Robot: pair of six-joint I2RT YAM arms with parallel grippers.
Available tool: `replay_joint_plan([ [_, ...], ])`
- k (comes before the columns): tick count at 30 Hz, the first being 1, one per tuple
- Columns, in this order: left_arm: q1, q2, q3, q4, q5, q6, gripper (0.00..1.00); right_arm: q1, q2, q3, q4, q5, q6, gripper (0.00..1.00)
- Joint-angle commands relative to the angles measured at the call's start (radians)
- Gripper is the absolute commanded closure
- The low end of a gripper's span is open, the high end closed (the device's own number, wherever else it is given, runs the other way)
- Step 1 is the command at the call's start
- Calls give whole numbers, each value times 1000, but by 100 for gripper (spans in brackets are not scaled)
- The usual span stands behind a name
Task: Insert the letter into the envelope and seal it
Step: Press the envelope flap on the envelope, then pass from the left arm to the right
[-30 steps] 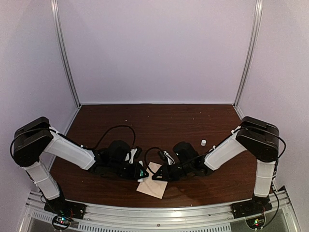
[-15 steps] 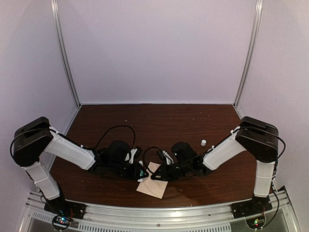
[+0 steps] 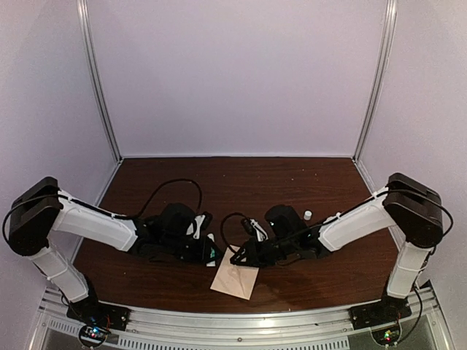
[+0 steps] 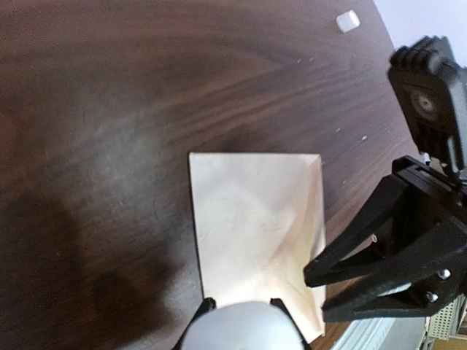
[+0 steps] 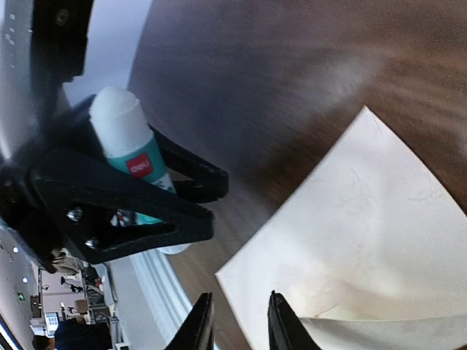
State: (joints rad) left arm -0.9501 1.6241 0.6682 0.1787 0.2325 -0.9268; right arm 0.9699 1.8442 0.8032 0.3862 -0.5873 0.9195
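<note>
Right wrist view: left gripper [image 5: 213,197] clamps a glue stick [image 5: 125,149] beside the envelope [image 5: 365,219], right gripper [image 5: 239,321] stands parted, empty, at its edge; both are lifting away from it.

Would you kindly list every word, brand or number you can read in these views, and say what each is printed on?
"deli": white letters on the red oval badge of the glue stick, soft but just legible in the right wrist view.
Smaller print lower on its teal label: too blurred to read.
The envelope: no writing visible.
</note>
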Motion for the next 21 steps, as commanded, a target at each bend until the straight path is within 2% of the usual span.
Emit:
replay_joint_plan([
  [1,8,-151,95,-85,-116,54,100,-32,-210,58,-113,26,-58,69],
  [4,26,-235,109,-129,-153,62,100,-66,-318,60,-184,65,-98,59],
  [10,40,-356,114,-134,-144,97,100,-112,-463,5,-225,137,-143,46],
  [12,39,-393,99,-91,-121,132,100,-113,-502,-10,-187,106,-167,37],
  [14,38,-432,80,-27,-78,168,100,-109,-535,-25,-116,44,-182,33],
  [17,37,-471,75,64,11,195,100,-75,-584,-30,-7,-7,-206,28],
  [21,23,-489,88,184,108,199,100,6,-605,17,41,6,-237,26],
])
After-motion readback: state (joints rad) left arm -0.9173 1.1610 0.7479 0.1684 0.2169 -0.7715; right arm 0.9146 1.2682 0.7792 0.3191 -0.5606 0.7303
